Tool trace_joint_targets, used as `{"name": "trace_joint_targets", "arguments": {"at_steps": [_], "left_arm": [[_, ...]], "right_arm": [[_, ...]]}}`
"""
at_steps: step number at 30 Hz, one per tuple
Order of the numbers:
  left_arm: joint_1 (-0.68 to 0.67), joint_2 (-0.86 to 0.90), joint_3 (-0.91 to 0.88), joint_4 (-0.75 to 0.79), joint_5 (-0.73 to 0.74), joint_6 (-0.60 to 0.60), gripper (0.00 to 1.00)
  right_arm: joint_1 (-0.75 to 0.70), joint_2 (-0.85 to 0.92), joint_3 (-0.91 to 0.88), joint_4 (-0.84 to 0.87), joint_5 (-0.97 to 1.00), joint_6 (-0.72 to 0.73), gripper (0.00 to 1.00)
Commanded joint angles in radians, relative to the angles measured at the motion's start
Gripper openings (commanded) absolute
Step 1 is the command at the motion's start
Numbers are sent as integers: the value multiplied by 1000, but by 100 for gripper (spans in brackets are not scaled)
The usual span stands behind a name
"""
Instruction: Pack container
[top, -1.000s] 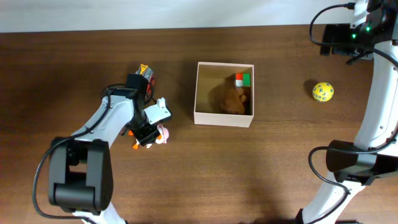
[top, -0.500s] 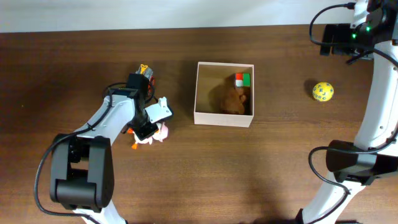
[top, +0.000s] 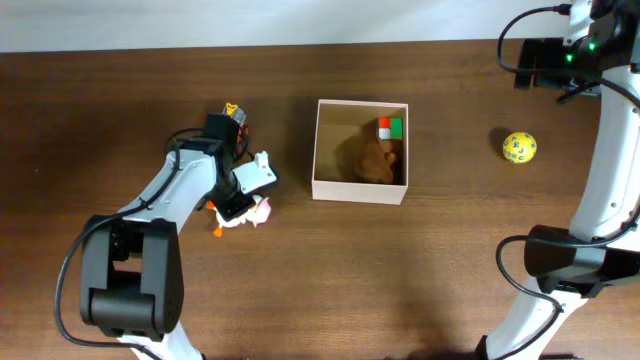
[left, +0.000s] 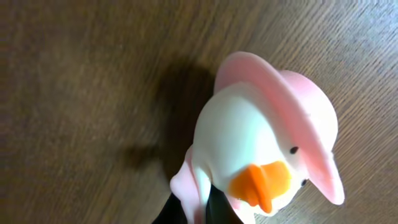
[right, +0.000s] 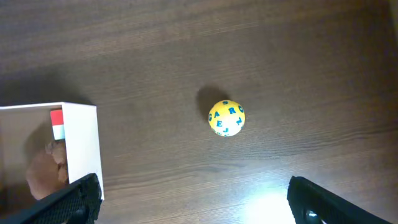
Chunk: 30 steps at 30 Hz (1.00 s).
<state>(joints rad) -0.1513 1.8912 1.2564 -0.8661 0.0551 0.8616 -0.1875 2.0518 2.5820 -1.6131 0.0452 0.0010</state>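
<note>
A white toy duck (left: 261, 149) with a pink hat and orange beak sits on the table left of the container (top: 358, 191). My left gripper (top: 238, 207) is shut on the duck (top: 253, 212). In the left wrist view its black fingertips (left: 219, 210) pinch the duck's pink lower edge. The white-walled container holds a brown plush toy (top: 372, 160) and a red, green and white cube (top: 390, 127). My right gripper (right: 196, 205) hangs open high over the table's far right, with nothing between its fingers (right: 81, 199).
A yellow ball (top: 519, 147) with blue letters lies on the table right of the container and shows in the right wrist view (right: 227, 117). A small orange and yellow toy (top: 233, 110) lies just behind the left arm. The container's corner (right: 84, 143) shows at the right wrist view's left edge.
My left gripper has closed onto the duck and shifted it slightly toward the far side. The right arm has not moved.
</note>
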Motion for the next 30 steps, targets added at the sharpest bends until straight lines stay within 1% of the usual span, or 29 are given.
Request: {"name": "trace_joint_targets", "arguments": {"at_steps": [1,7,10,15,22,27,28,29,30], "left_arm": [[-3,10,64,-19,1,7,2],[-3,10,181,-95,1,7,2],[-3,10,221,-97,1,7,2],[-3,11,224,-103,4,8,2],[-3,11,212,-186,79,8,2],[-3,12,175,-202,88,7,2],[-3,12,164,-201,88,7,4],[-3,12,152,-200,89,7,10],[-3,12,141,-197,93,7,31]], "right_arm": [[-3,2,6,1,9,8,99],[-3,2,6,1,9,8,99],[-3,2,6,1,9,8,99],[-3,2,6,1,9,8,99],[-3,2,6,1,9,8,99],[-3,2,6,1,9,8,99],[-3,2,6,1,9,8,99],[-3,2,6,1,9,8,99],[-3,2,6,1,9,8,99]]}}
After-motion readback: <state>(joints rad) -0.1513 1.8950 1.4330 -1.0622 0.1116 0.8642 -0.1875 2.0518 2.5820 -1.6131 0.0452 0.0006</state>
